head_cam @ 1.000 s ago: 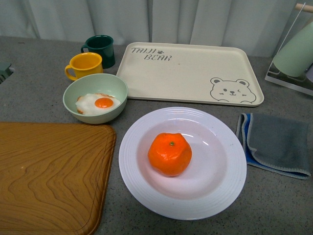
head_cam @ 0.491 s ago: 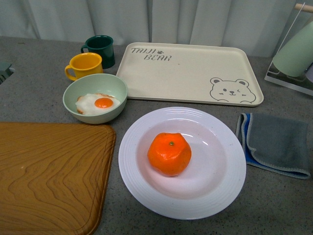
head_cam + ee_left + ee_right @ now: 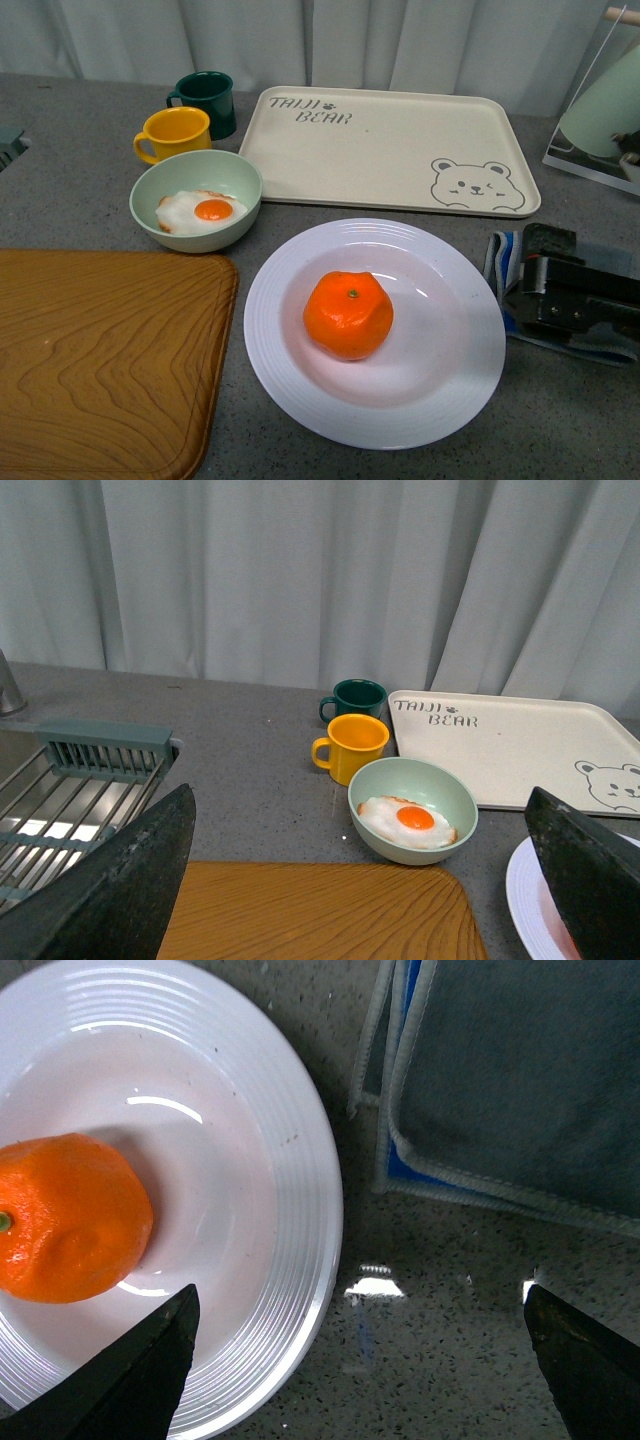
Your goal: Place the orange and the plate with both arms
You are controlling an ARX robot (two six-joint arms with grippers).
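The orange lies in the middle of the white ridged plate at the front of the counter. In the right wrist view the orange and the plate fill one side. My right gripper has come in from the right, over the grey cloth beside the plate. It is open, with one finger over the plate's rim and the other over bare counter. My left gripper is open too, above the wooden board, apart from the plate's edge. It does not show in the front view.
A pale green bowl with a fried egg stands left of the plate, with a yellow mug and a dark green mug behind it. The beige bear tray lies at the back, a rack at the back right, a drainer far left.
My right gripper has entered the front view from the right and now hangs over the cloth. The orange and the plate have not moved.
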